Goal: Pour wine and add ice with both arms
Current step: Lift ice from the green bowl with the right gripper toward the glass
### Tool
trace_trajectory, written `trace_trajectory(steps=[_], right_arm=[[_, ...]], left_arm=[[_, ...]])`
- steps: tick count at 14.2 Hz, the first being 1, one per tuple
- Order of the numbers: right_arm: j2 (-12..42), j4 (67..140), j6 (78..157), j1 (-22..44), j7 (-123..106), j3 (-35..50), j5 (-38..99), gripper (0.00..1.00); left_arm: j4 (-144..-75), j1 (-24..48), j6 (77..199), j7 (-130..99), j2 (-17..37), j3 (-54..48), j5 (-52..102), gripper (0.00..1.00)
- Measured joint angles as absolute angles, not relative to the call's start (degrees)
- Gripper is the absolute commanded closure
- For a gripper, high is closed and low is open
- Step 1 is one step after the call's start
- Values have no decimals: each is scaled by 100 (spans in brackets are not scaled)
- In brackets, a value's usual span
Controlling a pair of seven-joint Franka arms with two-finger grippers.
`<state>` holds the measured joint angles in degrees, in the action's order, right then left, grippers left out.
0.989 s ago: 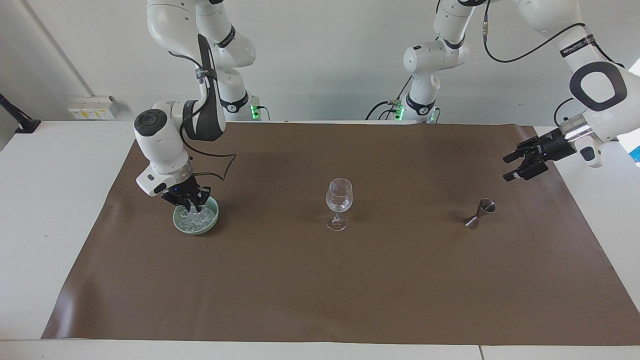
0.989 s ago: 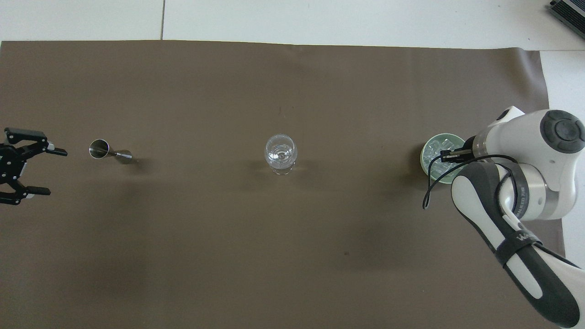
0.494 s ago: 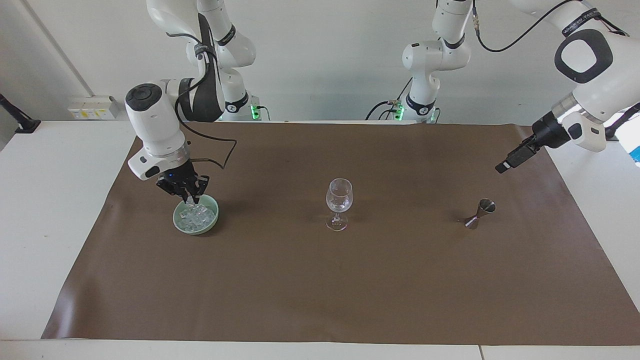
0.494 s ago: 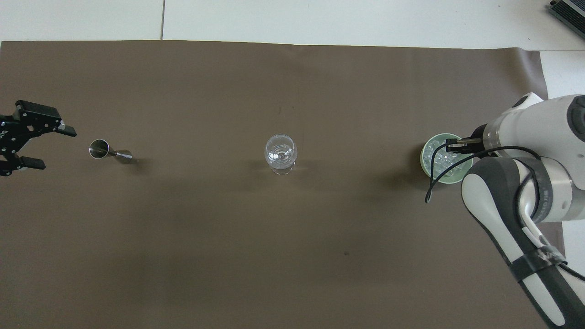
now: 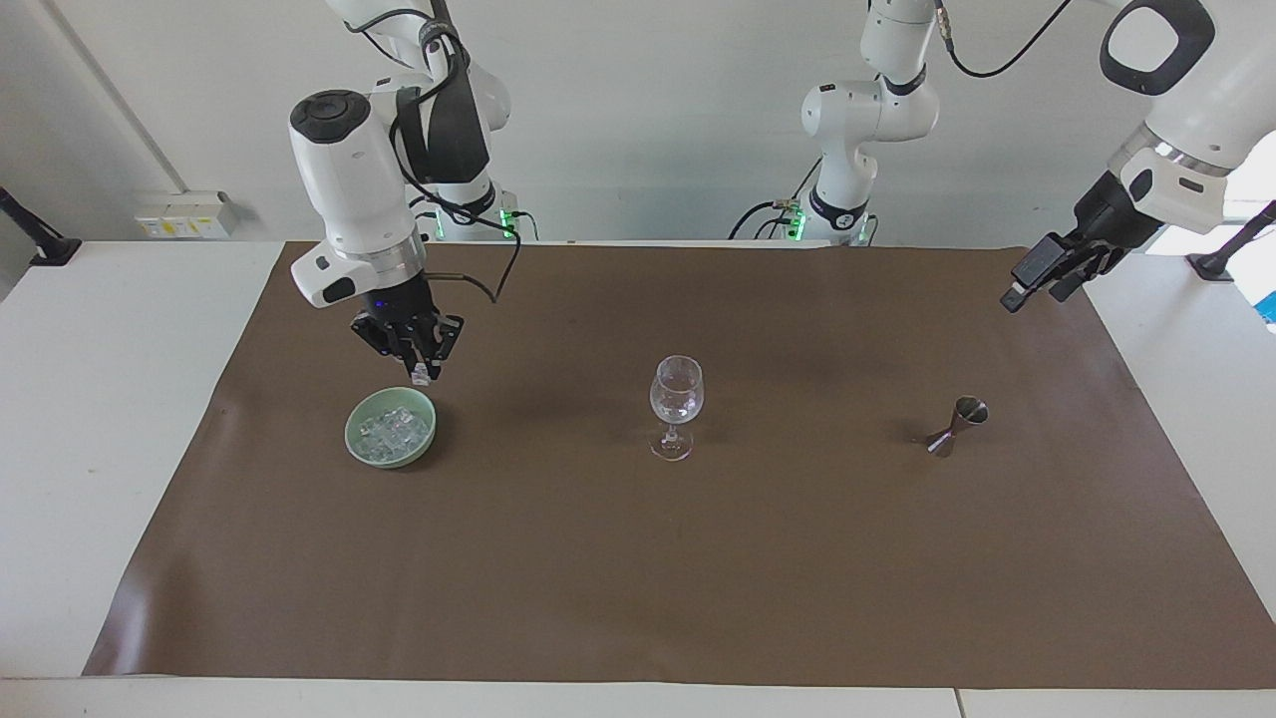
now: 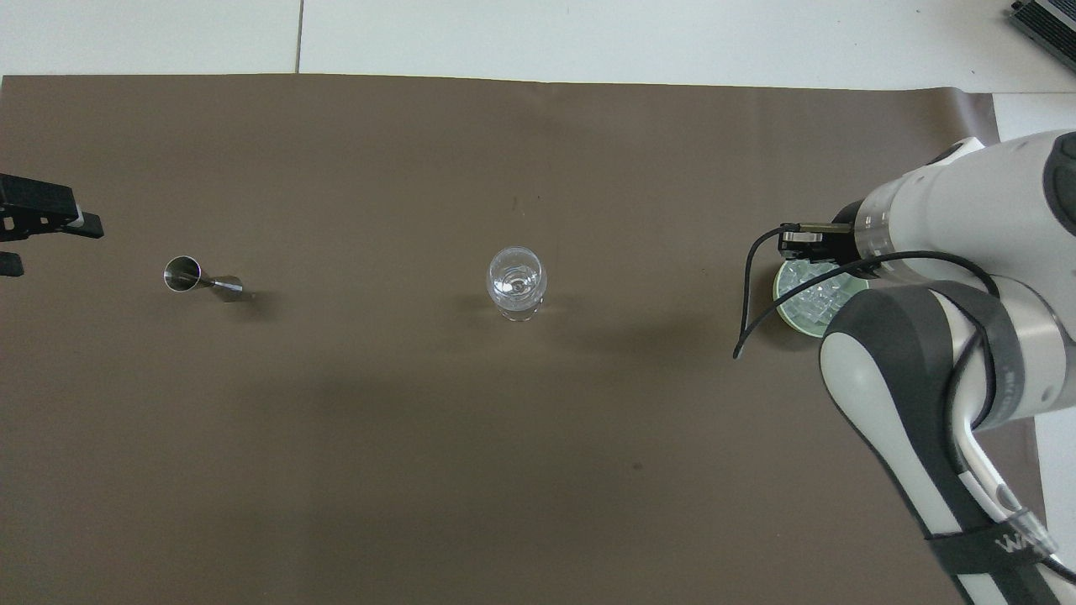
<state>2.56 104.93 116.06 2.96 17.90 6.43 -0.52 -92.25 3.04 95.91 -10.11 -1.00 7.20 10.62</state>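
The right tool point(image 5: 420, 374) hangs in the air well above the green bowl point(image 5: 391, 428), over the rim farther from the robots, its fingers clenched on a small piece of ice point(image 5: 421, 379). The rest of the ice point(image 5: 392, 429) lies heaped in that bowl, toward the right arm's end of the bench point(image 5: 120, 419). An empty wine glass point(image 5: 676, 404) stands upright mid-mat. A steel jigger point(image 5: 958, 423) stands toward the left arm's end. The left tool point(image 5: 1037, 281) hovers over the mat's edge there; it is open.
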Motion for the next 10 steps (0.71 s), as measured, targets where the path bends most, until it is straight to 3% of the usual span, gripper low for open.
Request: trace_trajectory(steps=[4,10], right_arm=[[255,10248,11613,310,2491,1038,333,100],[301,10234,12366,394,3199,1473,1101,100]], left_arm=[[-8996,307,9361,-745,-382,685,838,0],[-8898,311,9084,-206,-508,653,401,0]])
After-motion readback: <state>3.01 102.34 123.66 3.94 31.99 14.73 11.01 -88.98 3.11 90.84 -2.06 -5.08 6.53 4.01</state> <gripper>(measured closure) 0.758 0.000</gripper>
